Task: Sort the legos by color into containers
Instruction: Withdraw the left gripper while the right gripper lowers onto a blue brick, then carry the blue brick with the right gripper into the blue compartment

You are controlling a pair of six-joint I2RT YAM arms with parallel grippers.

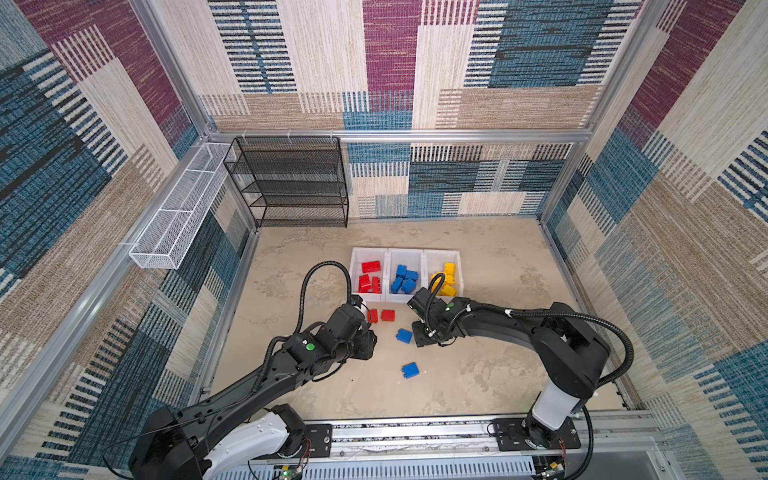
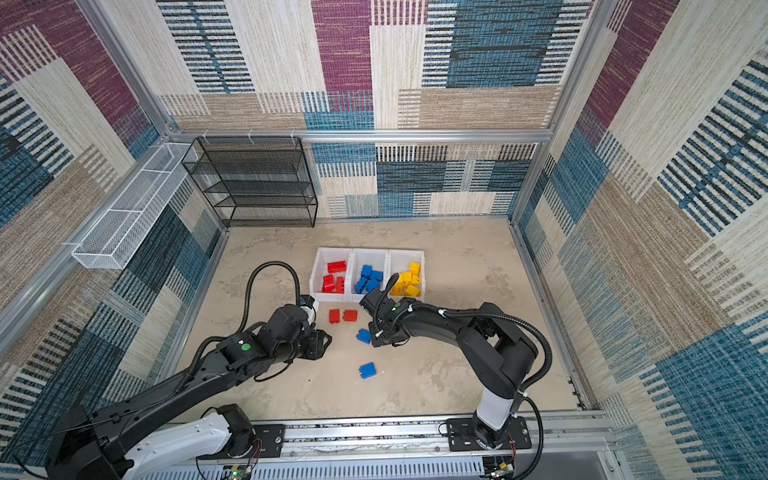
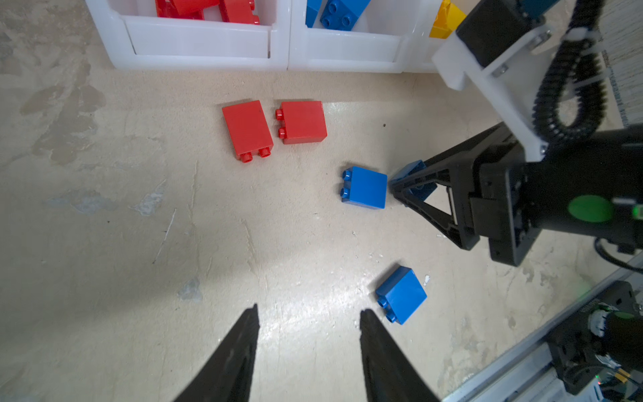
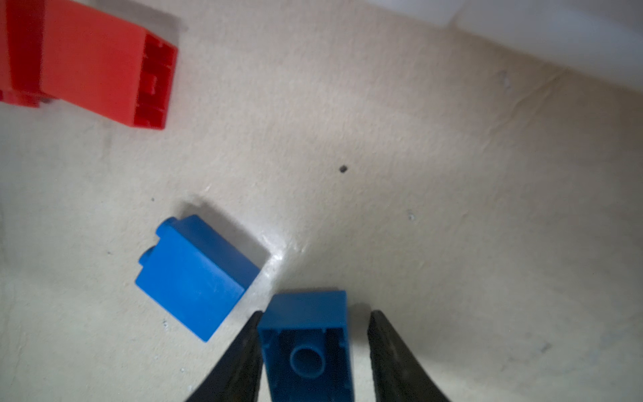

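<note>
In both top views three white bins [image 1: 368,252] are seen sorted red, blue, yellow, blue going in the middle bin [image 1: 405,252]. Two red bricks [image 1: 387,315], a loose blue brick [image 1: 404,335] and a front blue brick [image 1: 410,370] are left on the bench [image 1: 457,386]. The brick being picked is hidden under the right wrist. In the left wrist view the left fingers [image 3: 240,355] are spread with nothing between. The right fingers [image 3: 449,163] are tipped onto a third blue brick [image 3: 412,170], just beside the loose one. In the right wrist view that brick is straddled, one finger touching and a gap at the other, so a firm clamp cannot be confirmed. Likely trouble: the brick shoved or twisted by an off-centre squeeze, the neighbour nudged, or a slip off smooth sides before the middle bin is reached.
</note>
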